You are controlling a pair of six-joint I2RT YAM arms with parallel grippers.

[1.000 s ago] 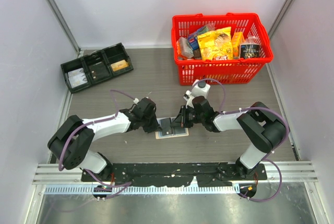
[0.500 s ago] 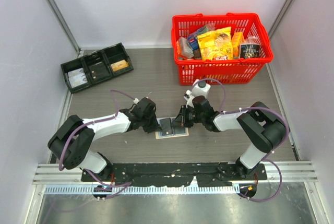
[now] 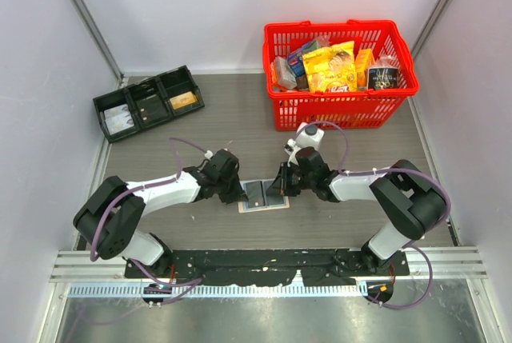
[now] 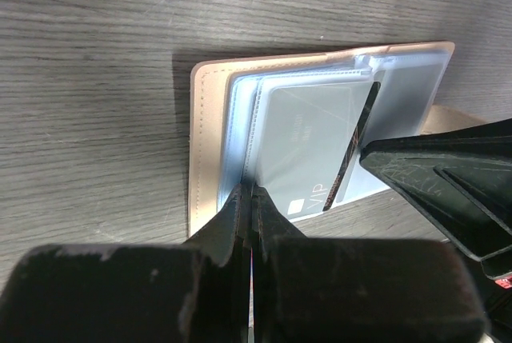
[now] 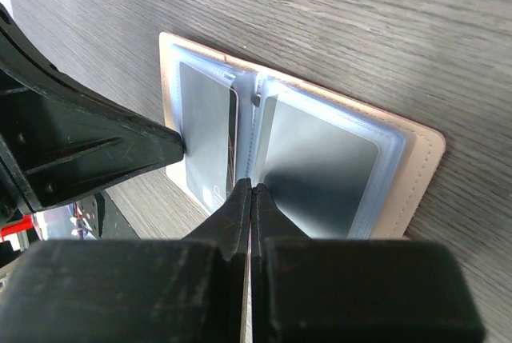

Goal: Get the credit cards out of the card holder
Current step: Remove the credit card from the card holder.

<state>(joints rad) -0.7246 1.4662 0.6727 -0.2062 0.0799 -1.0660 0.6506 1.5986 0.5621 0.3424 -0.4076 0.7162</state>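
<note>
The card holder lies open and flat on the table, just beyond the arm bases and between both claws. Its long axis runs left to right, claw to claw. The left gripper has its fingers pressed together, tip on the sleeve edge beside a grey card. The right gripper also has its fingers pressed together, tip at the centre fold. Both arms reach low and inward, equally near. Neither visibly pinches a card, so extraction likely requires spreading first.

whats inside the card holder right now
A grey card marked VIP and a second grey card sit in the card holder, behind clear plastic. Anything in layers underneath is covered.
</note>
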